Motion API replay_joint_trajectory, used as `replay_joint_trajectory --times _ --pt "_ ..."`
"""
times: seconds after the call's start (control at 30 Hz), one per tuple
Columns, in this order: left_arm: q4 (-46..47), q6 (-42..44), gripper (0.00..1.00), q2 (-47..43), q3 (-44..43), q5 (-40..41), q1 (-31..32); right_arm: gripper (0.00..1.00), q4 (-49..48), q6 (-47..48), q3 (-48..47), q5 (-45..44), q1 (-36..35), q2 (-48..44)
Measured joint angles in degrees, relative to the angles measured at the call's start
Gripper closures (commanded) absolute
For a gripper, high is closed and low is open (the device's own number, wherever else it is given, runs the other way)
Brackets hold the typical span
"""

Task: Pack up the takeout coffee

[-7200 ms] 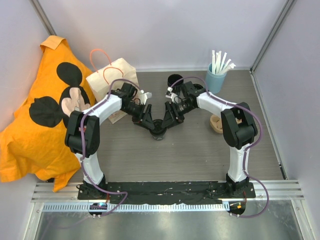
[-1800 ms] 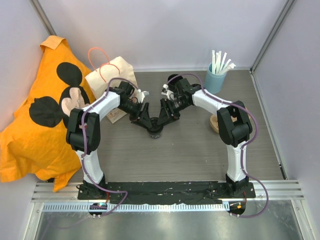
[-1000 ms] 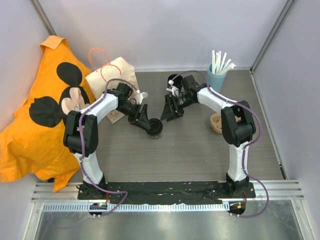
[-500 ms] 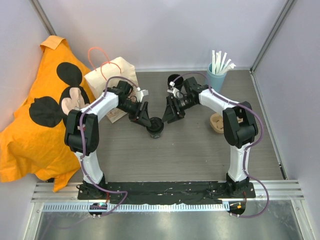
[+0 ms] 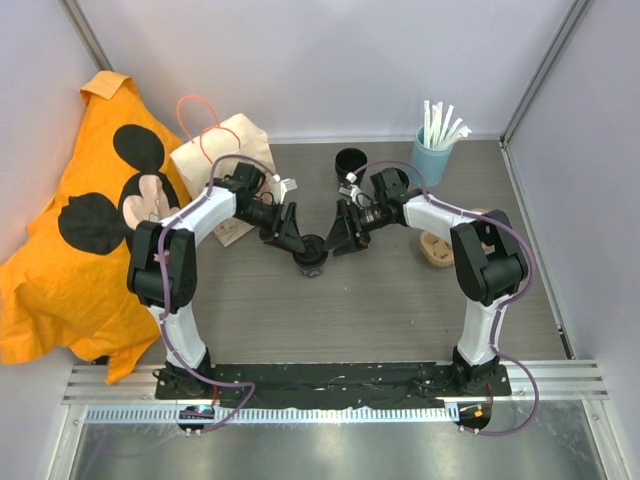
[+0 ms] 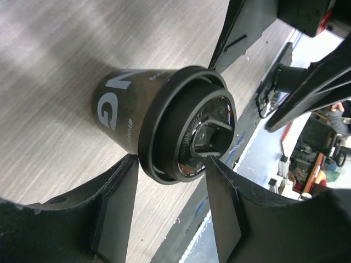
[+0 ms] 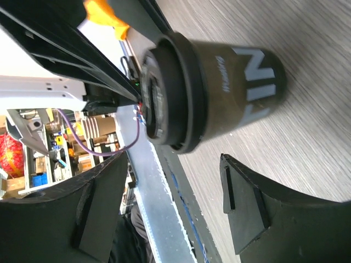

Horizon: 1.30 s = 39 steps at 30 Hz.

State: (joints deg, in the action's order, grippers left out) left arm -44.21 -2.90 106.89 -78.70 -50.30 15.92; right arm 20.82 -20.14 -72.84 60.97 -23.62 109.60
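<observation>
"Two seconds back both arms were pinching it. Now the right fingers (image 7: 244,208) are spreading wide and hanging clear on either side of the takeout coffee (image 5: 311,252), gripping nothing."

"So the left is managing alone?"

"No. The left fingers (image 6: 118,208) are sitting half closed, by the lid rim without clamping it, in the middle of the bench (image 5: 380,310)."

"Which way up?"

"Lid pointing up, long axis standing straight off the bench. I'm guessing the left arm is leaving it on the bench next."

The left gripper (image 6: 169,164) hovers open at the lidded takeout coffee (image 6: 143,112) standing on the grey table (image 6: 55,60)
</observation>
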Motion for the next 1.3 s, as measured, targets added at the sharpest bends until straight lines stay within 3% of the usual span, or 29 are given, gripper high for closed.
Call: replay_joint_trajectory --times 0.5,1.3 --pt "2.32 -1.16 0.43 -5.31 5.7 -4.39 0.0 0.26 -2.51 -2.14 0.09 2.19 4.74 -3.15" --pt "4.39 -1.64 0.43 -6.16 10.45 -3.87 0.13 0.25 3.52 3.48 3.17 1.09 1.05 -4.13"
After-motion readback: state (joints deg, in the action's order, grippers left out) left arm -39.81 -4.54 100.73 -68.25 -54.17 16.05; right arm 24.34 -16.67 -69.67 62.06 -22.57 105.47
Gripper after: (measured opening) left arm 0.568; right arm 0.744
